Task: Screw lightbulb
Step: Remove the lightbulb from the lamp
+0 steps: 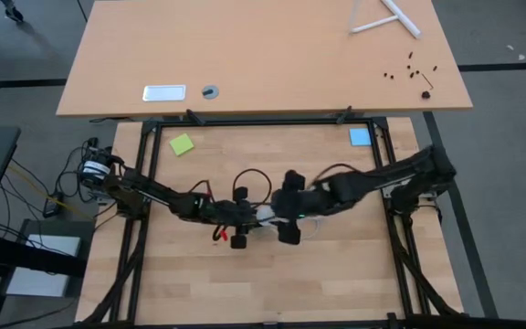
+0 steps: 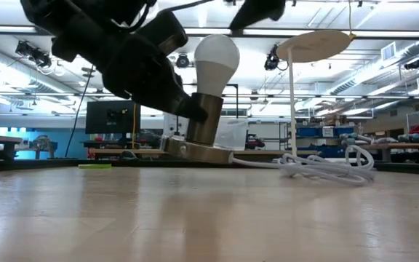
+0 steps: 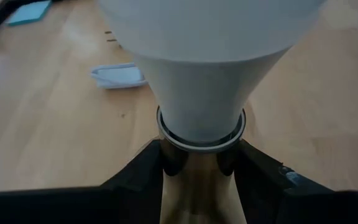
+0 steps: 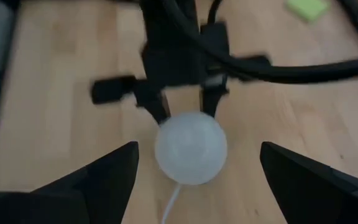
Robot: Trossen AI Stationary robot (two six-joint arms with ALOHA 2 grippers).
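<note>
While standing upright in the socket (image 2: 202,120) mid-bench (image 1: 336,274), lightbulb (image 2: 217,57) free on top. Left gripper (image 3: 197,168) low, reaching in sideways, fingers (image 3: 143,174) closed on socket. Right gripper (image 4: 194,171) above bulb, fingers (image 4: 114,171) wide open, not touching. Cord (image 2: 326,166) beside, bare wood near.

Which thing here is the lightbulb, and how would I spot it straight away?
Look to the middle of the light wooden table, where the two dark arms meet. There the left gripper clamps a metal socket, and the lightbulb stands upright in it. It is the only smooth, white, pear-shaped thing there; the right gripper hangs open above it.
</note>
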